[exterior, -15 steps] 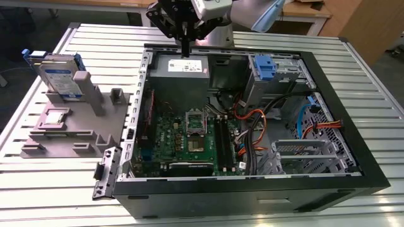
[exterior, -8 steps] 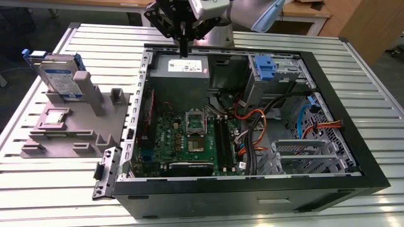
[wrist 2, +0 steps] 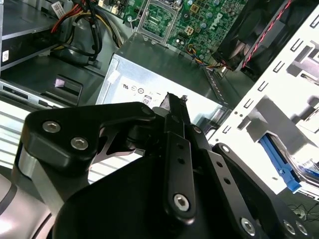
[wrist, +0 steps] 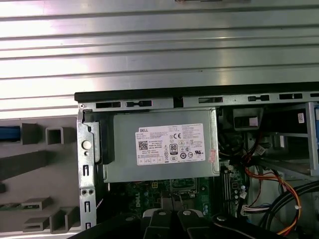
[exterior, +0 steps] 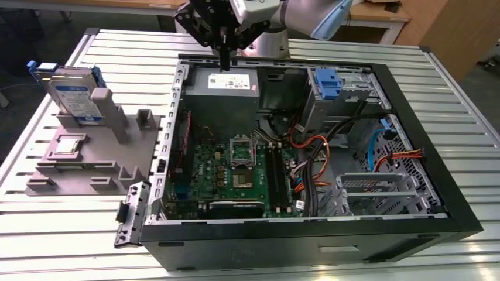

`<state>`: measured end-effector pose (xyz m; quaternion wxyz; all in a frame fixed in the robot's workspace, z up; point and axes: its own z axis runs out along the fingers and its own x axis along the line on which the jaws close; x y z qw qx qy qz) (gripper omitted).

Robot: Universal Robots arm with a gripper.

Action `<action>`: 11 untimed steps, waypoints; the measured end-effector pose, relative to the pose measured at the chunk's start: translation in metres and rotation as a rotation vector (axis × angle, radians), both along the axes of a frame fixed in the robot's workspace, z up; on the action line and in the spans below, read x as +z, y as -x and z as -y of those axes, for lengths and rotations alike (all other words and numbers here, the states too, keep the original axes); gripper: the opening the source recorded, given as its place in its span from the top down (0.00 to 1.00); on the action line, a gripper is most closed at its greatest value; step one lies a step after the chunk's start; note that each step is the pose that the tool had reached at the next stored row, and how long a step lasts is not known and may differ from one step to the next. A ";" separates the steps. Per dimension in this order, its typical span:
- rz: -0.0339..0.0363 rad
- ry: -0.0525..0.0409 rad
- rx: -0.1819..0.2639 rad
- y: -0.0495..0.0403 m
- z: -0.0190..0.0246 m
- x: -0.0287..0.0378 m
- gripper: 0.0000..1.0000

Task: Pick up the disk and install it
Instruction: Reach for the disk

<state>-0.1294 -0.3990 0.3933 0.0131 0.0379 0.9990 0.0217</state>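
Slatted table (exterior: 62, 234) is carrying the open case (exterior: 461, 193) and a grey fixture (exterior: 93, 170). Your gripper (exterior: 226, 63) is hovering over the power supply (exterior: 226, 82), closed and empty. The disk (exterior: 74, 96) is standing on edge in that fixture, well apart, so I judge a square approach with jaws parted is best.

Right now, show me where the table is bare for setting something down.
Bare ribbed table between the grey fixture and its near edge, and along the case at the exterior view's right. Crowded: inside the case.
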 end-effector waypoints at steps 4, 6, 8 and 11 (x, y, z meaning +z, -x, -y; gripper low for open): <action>0.0000 0.0000 0.000 0.0007 0.0000 0.0000 0.90; 0.0000 0.0000 0.000 0.0012 0.0000 0.0000 0.90; 0.0000 -0.0001 0.000 0.0018 0.0000 -0.0001 0.90; 0.0000 0.0000 0.000 0.0026 0.0000 -0.0001 0.90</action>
